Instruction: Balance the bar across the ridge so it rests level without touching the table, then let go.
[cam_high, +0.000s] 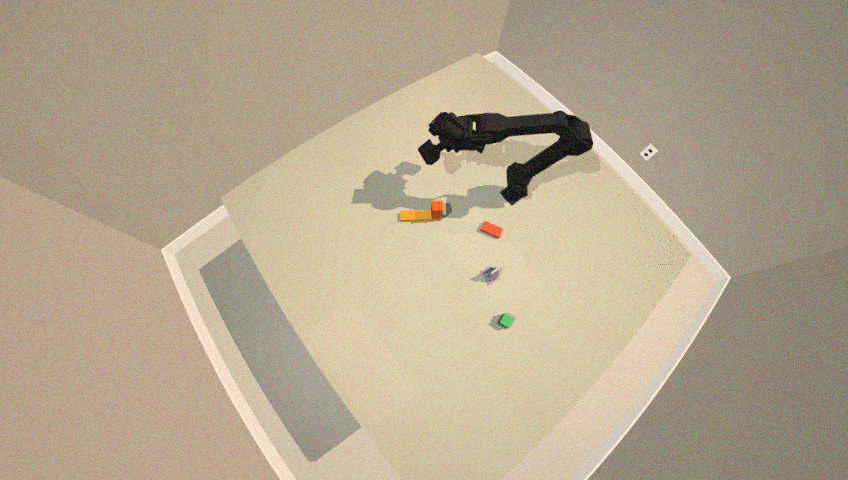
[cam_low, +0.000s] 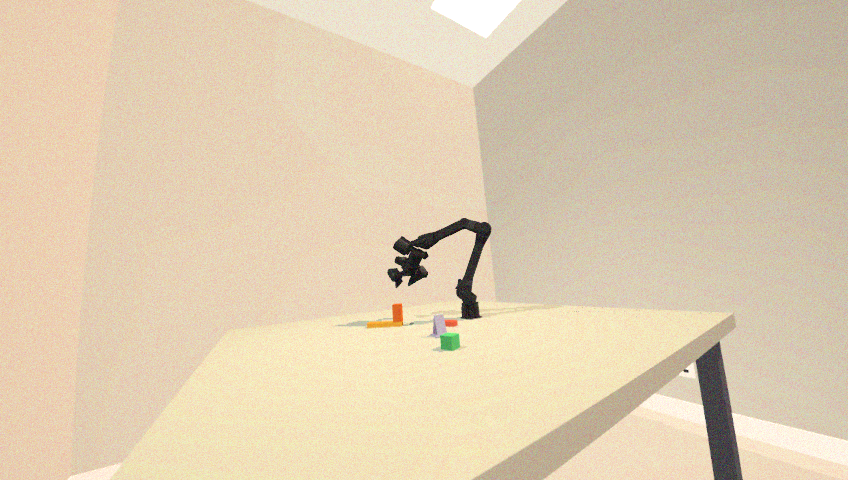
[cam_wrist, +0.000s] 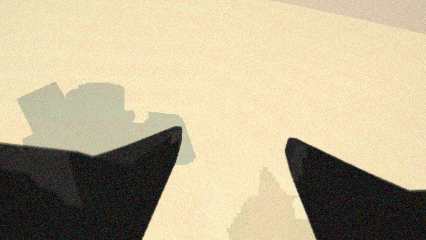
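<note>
Evidently the gripper (cam_high: 453, 151) (cam_low: 404, 284) (cam_wrist: 233, 138) is partly open with nothing between its fingers, raised above the table and off to one side of the yellow bar (cam_high: 414, 215) (cam_low: 380, 324). The bar lies flat below it, outside the wrist view, with an upright orange block (cam_high: 437, 209) (cam_low: 397, 312) at one end; whether they are joined, I cannot tell. The lilac wedge, seemingly the ridge (cam_high: 490, 274) (cam_low: 439, 325), stands farther from the fingers than the bar. Picking up looks like the step in hand: align the fingers across the bar's narrow width, descend straight, and grip nearer the block, where the balance point probably sits, without knocking it.
</note>
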